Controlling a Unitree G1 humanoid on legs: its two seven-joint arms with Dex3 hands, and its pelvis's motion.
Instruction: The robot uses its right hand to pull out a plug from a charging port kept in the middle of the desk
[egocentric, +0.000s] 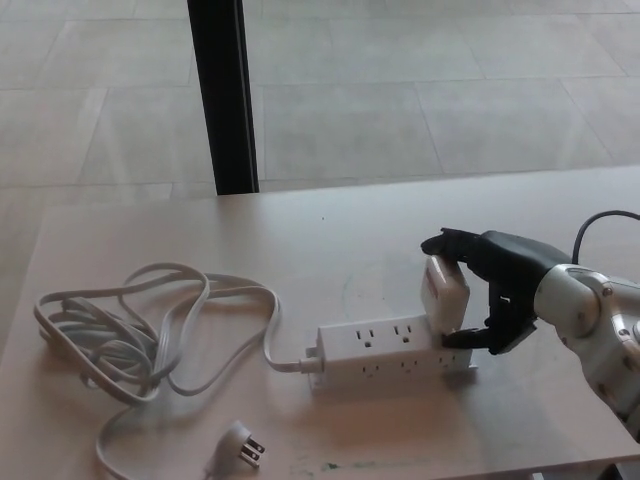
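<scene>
A white power strip (392, 349) lies flat on the pale desk (300, 240), a little toward 4 o'clock from the desk's centre, its long axis running roughly from 9 to 3 o'clock. Two rows of sockets show on its top and front faces. At the strip's 3 o'clock end stands a white block-shaped plug (443, 295), upright and tilted slightly, its lower edge meeting the top of the strip; whether the prongs are seated or clear of the socket cannot be told. The right hand (487, 288) enters from 3 o'clock on a silver forearm (600, 330) and is closed around the plug: the fingers (450, 244) curl over its top, and the thumb (468, 339) presses in below, near the strip's upper edge. A thin dark cable (597, 222) arcs above the forearm at 3 o'clock. From the strip's 9 o'clock end a white cord (160, 330) runs out and lies in loose loops across the desk toward 9 o'clock, well apart from the hand. The cord ends in a three-prong wall plug (240, 447) lying loose at 7 o'clock near the desk's front edge. Beyond the desk at 12 o'clock is a tiled floor (420, 100), with a black vertical post (222, 95) rising at 11 o'clock.
</scene>
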